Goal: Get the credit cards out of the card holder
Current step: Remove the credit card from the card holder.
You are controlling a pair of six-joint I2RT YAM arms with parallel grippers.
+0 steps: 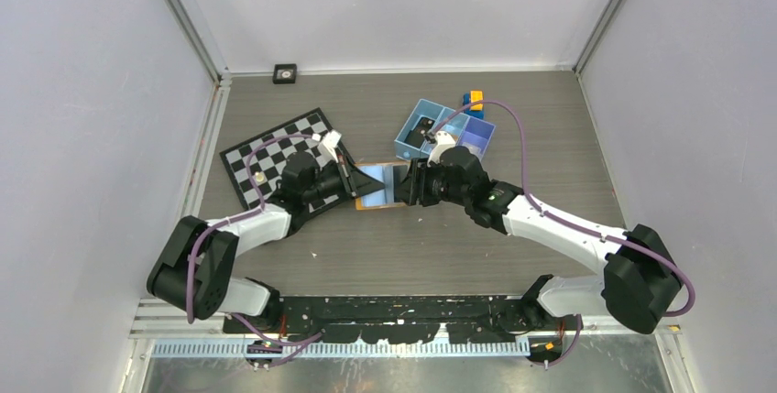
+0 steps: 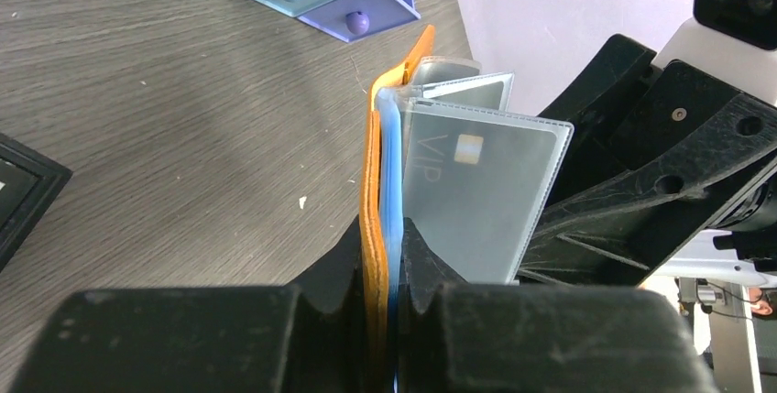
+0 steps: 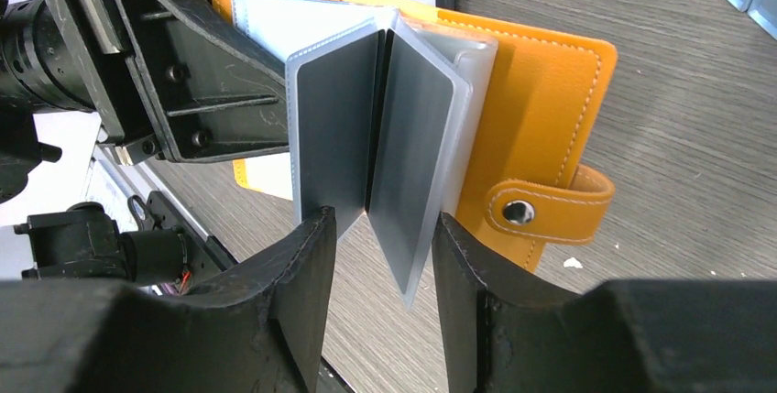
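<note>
So the left gripper (image 2: 385, 251) pinches the holder (image 2: 371, 182) cover, and its cam catches a VIP card (image 2: 476, 201). The right gripper (image 3: 380, 256) is half-open around the sleeves (image 3: 339, 127); only that cam shows the tab (image 3: 550, 210).

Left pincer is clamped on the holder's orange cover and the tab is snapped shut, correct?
No, the tab is undone: the right wrist view shows it hanging free, with the holder open and its sleeves fanned out. The left pincer is indeed clamped on the orange cover.
</note>
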